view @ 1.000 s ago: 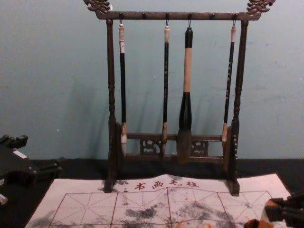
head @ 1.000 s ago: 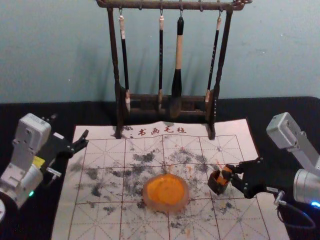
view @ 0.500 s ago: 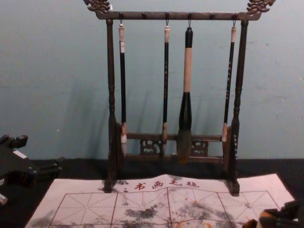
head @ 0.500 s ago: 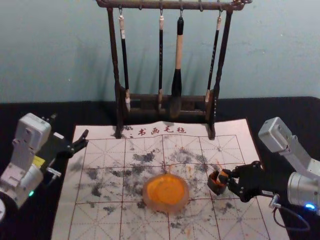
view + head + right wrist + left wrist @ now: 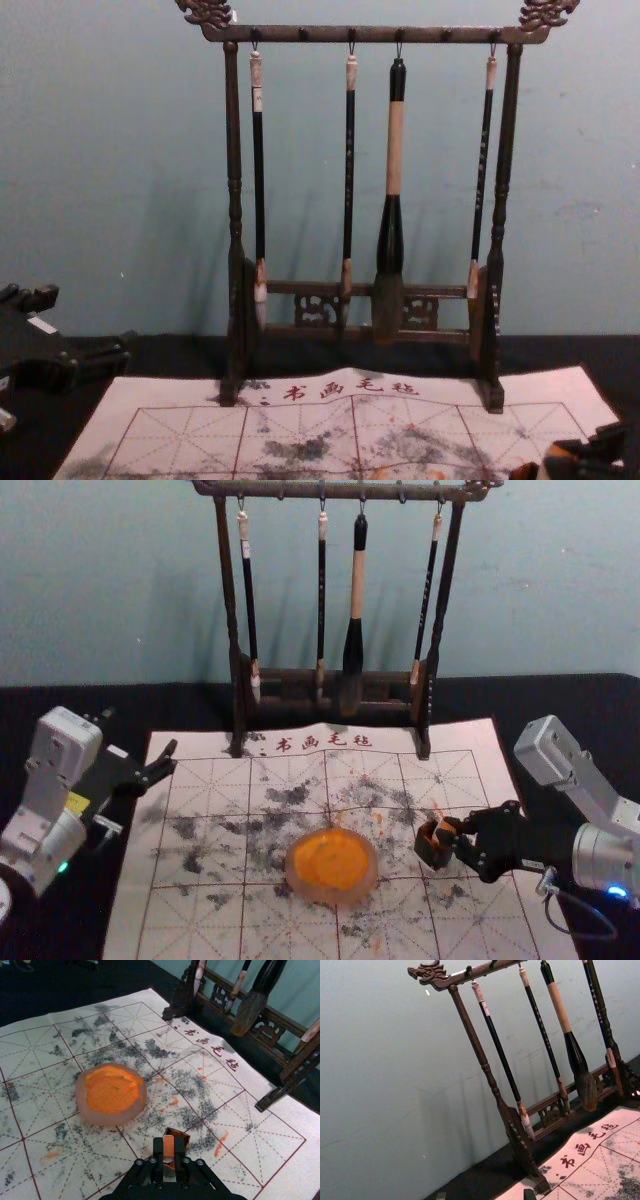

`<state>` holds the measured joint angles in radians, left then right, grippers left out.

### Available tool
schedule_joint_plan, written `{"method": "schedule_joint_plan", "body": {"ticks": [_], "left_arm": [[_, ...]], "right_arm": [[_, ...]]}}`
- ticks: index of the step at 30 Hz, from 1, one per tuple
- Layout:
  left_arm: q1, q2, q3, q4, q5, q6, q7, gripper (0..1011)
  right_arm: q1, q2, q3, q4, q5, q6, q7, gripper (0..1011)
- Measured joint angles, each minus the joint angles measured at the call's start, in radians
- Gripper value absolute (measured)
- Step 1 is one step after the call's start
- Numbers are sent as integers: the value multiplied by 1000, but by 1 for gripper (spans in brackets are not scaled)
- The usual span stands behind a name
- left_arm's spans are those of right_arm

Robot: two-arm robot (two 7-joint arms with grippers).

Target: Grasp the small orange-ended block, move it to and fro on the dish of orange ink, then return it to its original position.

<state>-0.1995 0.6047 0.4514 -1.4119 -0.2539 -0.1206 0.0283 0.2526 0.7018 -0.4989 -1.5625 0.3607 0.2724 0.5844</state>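
On the right of the head view, my right gripper (image 5: 458, 837) is shut on the small orange-ended block (image 5: 444, 830), at the mouth of a small dark box (image 5: 432, 853). In the right wrist view the right gripper (image 5: 168, 1154) pinches the block (image 5: 168, 1146), its orange face showing, with the box (image 5: 181, 1134) right behind it. How deep the block sits is hidden. The dish of orange ink (image 5: 333, 864) lies on the mat left of the box. My left gripper (image 5: 140, 736) is parked at the left, its fingers apart; in the left wrist view the left gripper (image 5: 485, 1195) holds nothing.
A dark wooden rack (image 5: 433, 670) with several hanging brushes stands at the mat's far edge. The ink-spotted, gridded writing mat (image 5: 200, 910) lies beneath the dish and box, on a black table (image 5: 560, 705).
Over the last second my right gripper shifted left and tilted, bringing the block closer against the box, with little motion in the latest half second. The left arm stayed still.
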Motion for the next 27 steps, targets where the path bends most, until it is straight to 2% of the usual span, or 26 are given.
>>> {"method": "schedule_joint_plan", "body": {"ticks": [22, 25, 27], "left_arm": [[0, 0, 0, 0, 0, 0, 0, 1001], [0, 0, 0, 0, 0, 0, 0, 1001], [0, 0, 0, 0, 0, 0, 0, 1001]], "right_arm": [[-2, 1, -1, -1, -4, -5, 2, 90], [-2, 2, 0, -1, -4, -4, 2, 123], [-2, 2, -1, 0, -6, -1, 1, 199]]}}
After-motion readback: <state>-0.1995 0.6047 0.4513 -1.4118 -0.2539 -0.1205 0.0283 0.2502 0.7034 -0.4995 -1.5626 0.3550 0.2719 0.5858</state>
